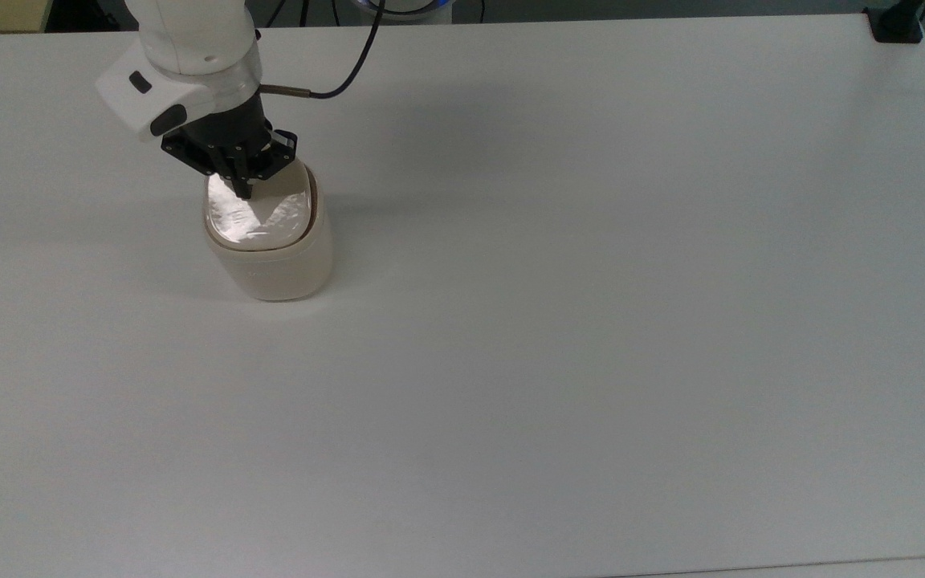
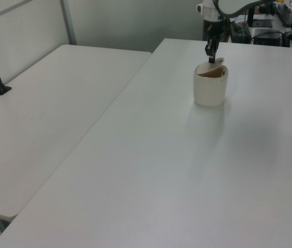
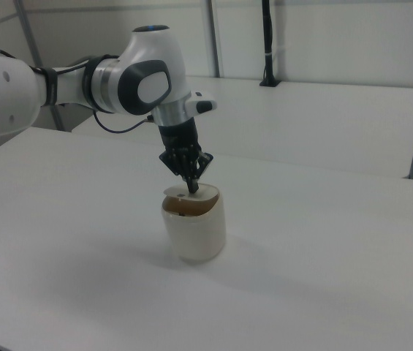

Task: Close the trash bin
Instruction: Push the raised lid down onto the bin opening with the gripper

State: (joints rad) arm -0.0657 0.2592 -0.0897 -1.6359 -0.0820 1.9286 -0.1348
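Trash bin [image 1: 274, 257]: small cream plastic bin with a rounded-square body, standing upright on the white bench [image 1: 591, 321]
Where it stands: toward the top view's upper left part of the bench; in the left view it sits far back on the right-hand bench, in the right view near the middle
Lid [image 1: 258, 213]: flat, cream, glossy with a bright reflection in the top view; tilted, nearly down over the opening but not flat
Opening: in the left view and the right view a dark brownish gap shows under the raised edge of the lid; in the top view a thin dark strip of the inside shows along the lid's right edge
Gripper [image 1: 242, 193]: black, fingers drawn together into a single point, tip pressing on the lid's top near its far edge in the top view
Arm [image 3: 137, 80]: white, reaching in from the right view's left, its wrist bent so the gripper points steeply down onto the bin
Cable [image 1: 342, 76]: black, looping off the wrist toward the bench's far edge
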